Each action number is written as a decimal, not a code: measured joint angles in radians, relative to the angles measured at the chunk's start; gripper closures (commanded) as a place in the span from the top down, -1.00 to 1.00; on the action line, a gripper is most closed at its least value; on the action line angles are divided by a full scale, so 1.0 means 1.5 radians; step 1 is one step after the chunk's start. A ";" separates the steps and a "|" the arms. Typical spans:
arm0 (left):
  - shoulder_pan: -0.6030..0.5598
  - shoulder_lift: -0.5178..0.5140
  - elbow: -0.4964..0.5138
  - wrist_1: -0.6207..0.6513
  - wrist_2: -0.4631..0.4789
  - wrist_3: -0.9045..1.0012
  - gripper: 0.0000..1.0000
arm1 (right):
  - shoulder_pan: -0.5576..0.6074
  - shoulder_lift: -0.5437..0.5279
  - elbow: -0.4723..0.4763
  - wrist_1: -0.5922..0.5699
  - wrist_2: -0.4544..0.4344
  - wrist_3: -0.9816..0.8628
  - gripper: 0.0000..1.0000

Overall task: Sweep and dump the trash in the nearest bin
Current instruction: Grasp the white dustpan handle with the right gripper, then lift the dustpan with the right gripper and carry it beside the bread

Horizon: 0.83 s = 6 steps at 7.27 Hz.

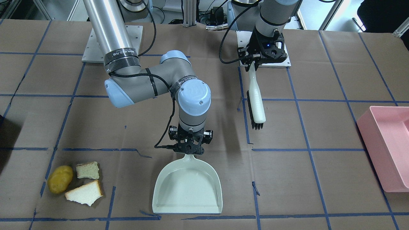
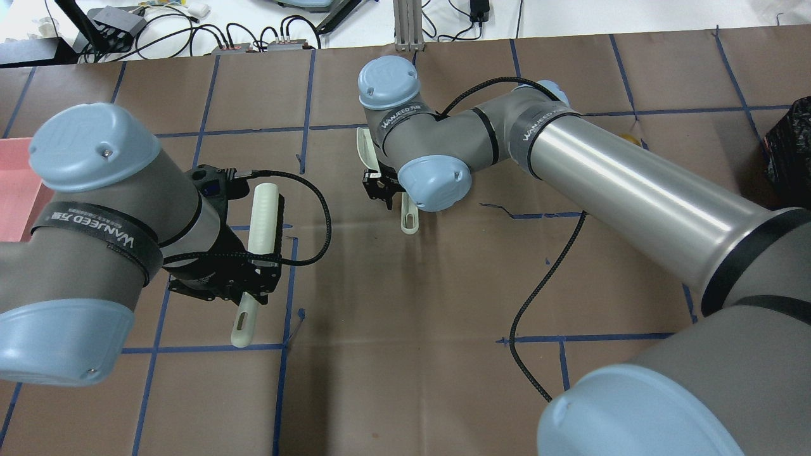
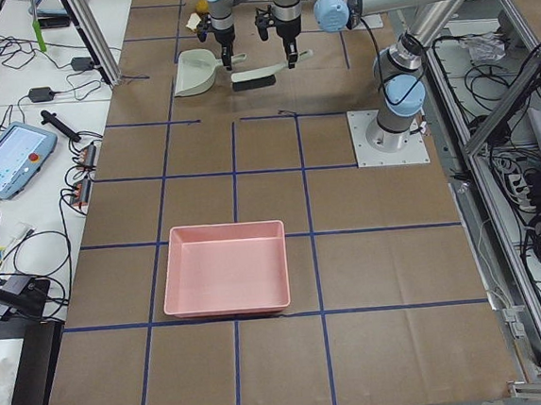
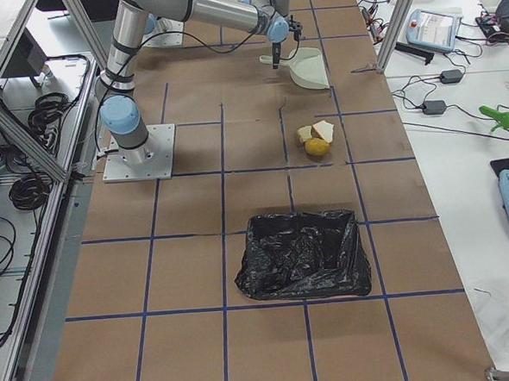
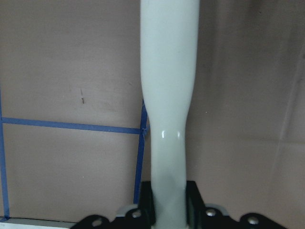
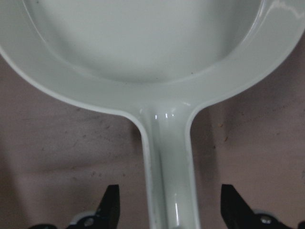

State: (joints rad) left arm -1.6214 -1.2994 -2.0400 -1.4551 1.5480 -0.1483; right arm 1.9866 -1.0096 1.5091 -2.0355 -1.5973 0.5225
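The trash lies together on the brown paper: a yellow-brown potato (image 1: 59, 179), a small squarish bread chunk (image 1: 87, 170) and a white bread wedge (image 1: 84, 193). A pale green dustpan (image 1: 188, 188) lies flat to their side, a gap apart. My right gripper (image 1: 190, 148) is open, with its fingers (image 6: 110, 210) wide apart on either side of the dustpan handle (image 6: 167, 157), not touching it. My left gripper (image 1: 255, 62) is shut on the handle of a pale brush (image 1: 256, 102) with black bristles, well away from the trash.
A pink bin (image 1: 388, 147) stands at the table's end on my left side. A bin lined with a black bag (image 4: 302, 255) stands at the end on my right, beyond the trash (image 4: 315, 138). Blue tape lines cross the paper.
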 measured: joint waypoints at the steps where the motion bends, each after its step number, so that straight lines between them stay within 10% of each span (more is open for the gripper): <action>1: 0.000 0.000 0.000 0.000 0.000 0.000 -1.00 | 0.000 0.000 -0.001 0.000 0.000 -0.002 -0.11; 4: 0.000 -0.001 0.000 0.001 0.001 0.000 -1.00 | -0.002 0.000 -0.005 0.001 -0.001 -0.005 -0.90; 6: 0.000 -0.002 0.000 0.001 0.001 0.000 -1.00 | -0.004 -0.003 -0.006 0.001 0.000 -0.006 -0.96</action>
State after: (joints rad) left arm -1.6214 -1.3031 -2.0402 -1.4532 1.5493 -0.1488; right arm 1.9802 -1.0137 1.4997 -2.0341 -1.5978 0.5130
